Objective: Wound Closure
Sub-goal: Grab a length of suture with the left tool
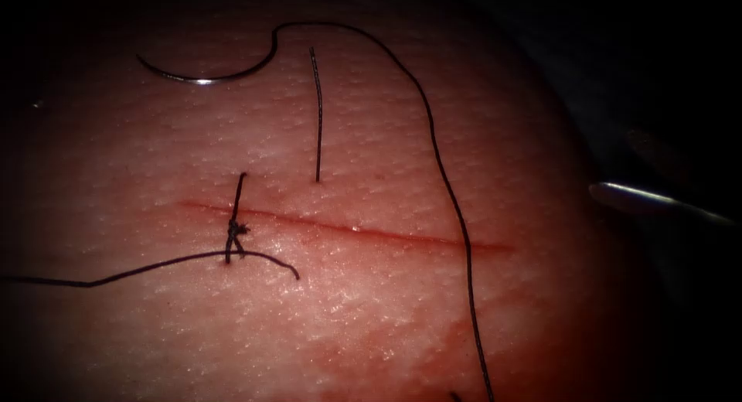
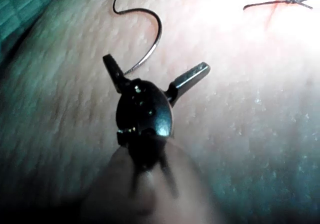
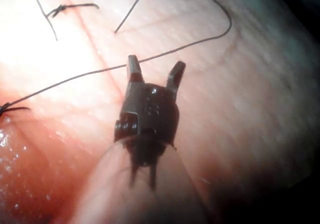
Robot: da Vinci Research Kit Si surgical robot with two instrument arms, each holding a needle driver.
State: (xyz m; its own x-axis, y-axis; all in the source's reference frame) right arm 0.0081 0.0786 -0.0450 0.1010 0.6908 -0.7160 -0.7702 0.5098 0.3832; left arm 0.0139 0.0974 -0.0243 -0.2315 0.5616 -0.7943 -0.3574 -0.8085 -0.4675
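The curved needle [image 1: 205, 76] lies loose on the tissue [image 1: 154, 317], far above the left end of the cut [image 1: 348, 230], and is not in the tissue. Its thread [image 1: 452, 201] arcs to the right and runs down across the cut. A tied knot [image 1: 235, 230] sits on the cut's left part. My left tool [image 2: 156, 63] hovers with jaws wide open just short of the needle [image 2: 152, 49], holding nothing. My right tool [image 3: 156, 62] is open and empty, with the thread [image 3: 200, 43] passing just beyond its tips. The right tool [image 1: 614, 170] also shows at the right edge, off the tissue.
A short loose piece of thread lies on the tissue above the middle of the cut. Another loose thread trails left and right below the cut. Red fluid [image 1: 417, 356] stains the tissue below the cut's right part. Green cloth [image 2: 25, 9] borders the tissue.
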